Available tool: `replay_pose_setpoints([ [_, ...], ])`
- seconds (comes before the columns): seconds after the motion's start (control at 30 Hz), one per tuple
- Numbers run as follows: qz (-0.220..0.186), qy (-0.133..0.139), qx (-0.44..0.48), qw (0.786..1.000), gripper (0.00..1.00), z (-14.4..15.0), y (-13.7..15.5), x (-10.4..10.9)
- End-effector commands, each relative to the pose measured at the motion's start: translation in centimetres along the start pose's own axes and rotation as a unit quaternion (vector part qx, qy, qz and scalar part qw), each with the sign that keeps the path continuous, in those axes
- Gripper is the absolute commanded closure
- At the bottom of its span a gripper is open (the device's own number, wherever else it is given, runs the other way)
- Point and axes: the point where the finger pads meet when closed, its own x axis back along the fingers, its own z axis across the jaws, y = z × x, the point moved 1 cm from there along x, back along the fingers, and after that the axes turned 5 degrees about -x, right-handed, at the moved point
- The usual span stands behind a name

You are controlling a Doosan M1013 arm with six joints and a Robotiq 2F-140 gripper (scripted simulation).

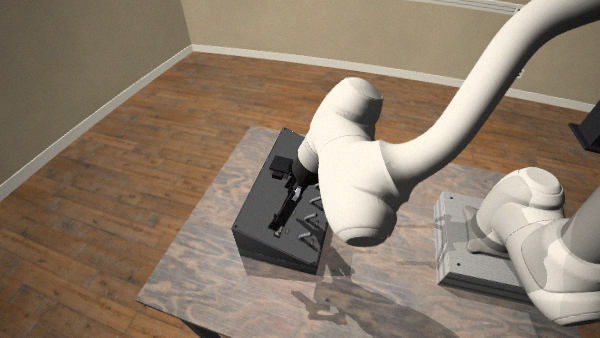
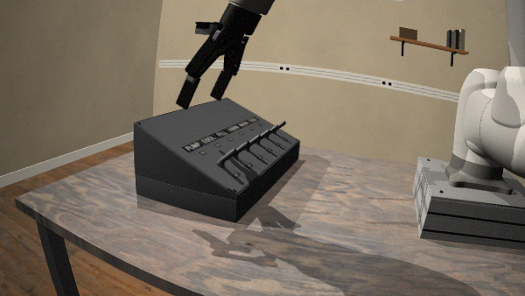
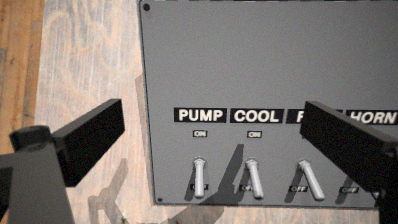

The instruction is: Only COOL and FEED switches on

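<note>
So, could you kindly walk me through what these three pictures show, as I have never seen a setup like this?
It is one white robot arm bolted to a grey base block on a wooden table. One picture looks down from above, one from the side, and one from a camera at the arm's wrist. On the table sits a dark sloped console with a row of lever switches. The wrist view reads the labels PUMP, COOL and HORN; the levers it shows lie at their OFF marks. The gripper hangs above the console's back, its fingers spread wide, holding nothing.
</note>
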Motion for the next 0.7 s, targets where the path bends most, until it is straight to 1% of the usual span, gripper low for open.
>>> replay_pose_setpoints([
  [0.0,0.0,0.0,0.0,1.0,0.0,0.1,-0.1,0.0],
  [0.17,0.0,0.0,0.0,1.0,0.0,0.7,-0.1,0.0],
  [0.37,0.0,0.0,0.0,1.0,0.0,2.5,-0.3,0.0],
  [0.43,0.0,0.0,0.0,1.0,0.0,2.5,-0.3,0.0],
  [0.67,0.0,0.0,0.0,1.0,0.0,5.0,-0.5,0.0],
])
